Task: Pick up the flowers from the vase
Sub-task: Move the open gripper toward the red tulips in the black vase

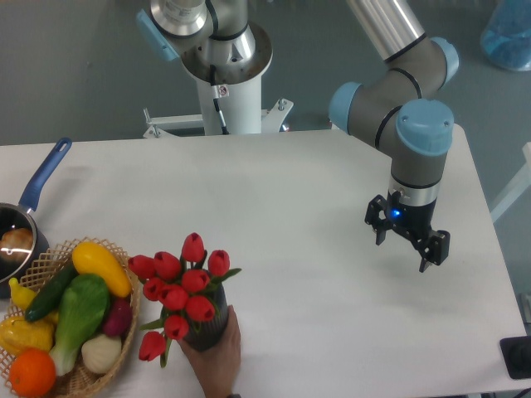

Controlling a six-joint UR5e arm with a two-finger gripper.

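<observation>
Pincer open and empty, well apart from the vase; red tulips stand upright there, off to its left.

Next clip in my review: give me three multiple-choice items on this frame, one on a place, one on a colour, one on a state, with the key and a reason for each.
1. Where are the flowers?
A. in the vase
B. in the wicker basket
C. in the gripper

2. What colour is the saucepan handle?
A. red
B. blue
C. yellow

3. What state is the gripper in?
A. shut on the flowers
B. shut on the vase
C. open and holding nothing

Key: 1 A, the stems go down into the dark vase, which a hand steadies. 2 B, the handle is plainly blue. 3 C, its fingers are spread, far right of the flowers.
</observation>
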